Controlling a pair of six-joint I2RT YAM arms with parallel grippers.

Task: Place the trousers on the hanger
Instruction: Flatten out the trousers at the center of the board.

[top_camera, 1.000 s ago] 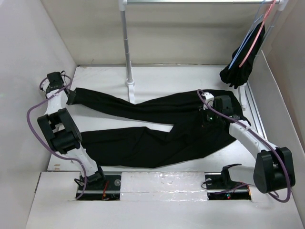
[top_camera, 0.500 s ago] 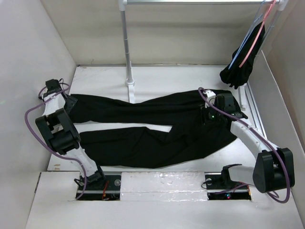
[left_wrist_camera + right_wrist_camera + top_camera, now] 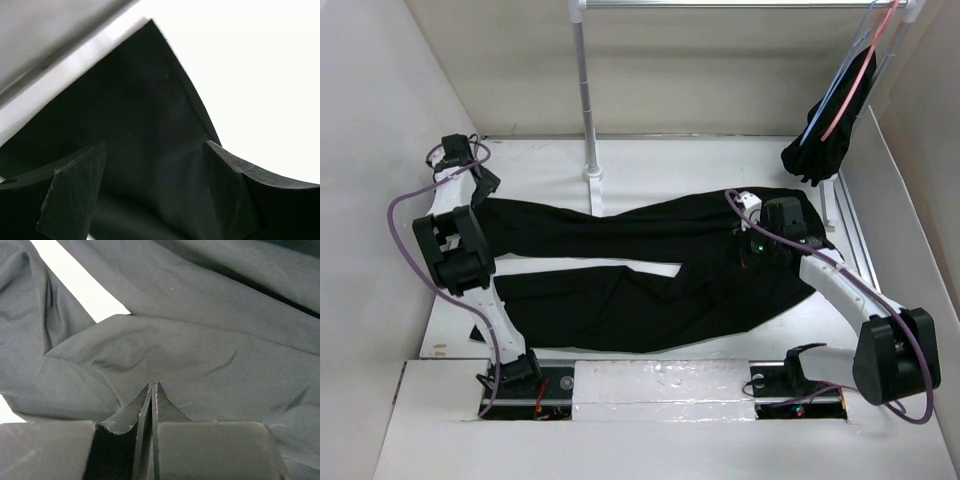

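I see the trousers (image 3: pixel 650 275) spread flat on the desk (image 3: pixel 660 165): plain black soft cloth. The wide waist end lies under and around my right tool (image 3: pixel 757 245), and both long legs stretch away from it toward my left tool (image 3: pixel 154 150). The far leg's cuff corner lies flat directly below the left tool, between its spread fingers. Shallow creases run through the cloth at the right tool's pressed-together tips. The hanger (image 3: pixel 836 88), thin and light blue, hangs tilted from the rail (image 3: pixel 720 4), well beyond the right tool and apart from the trousers.
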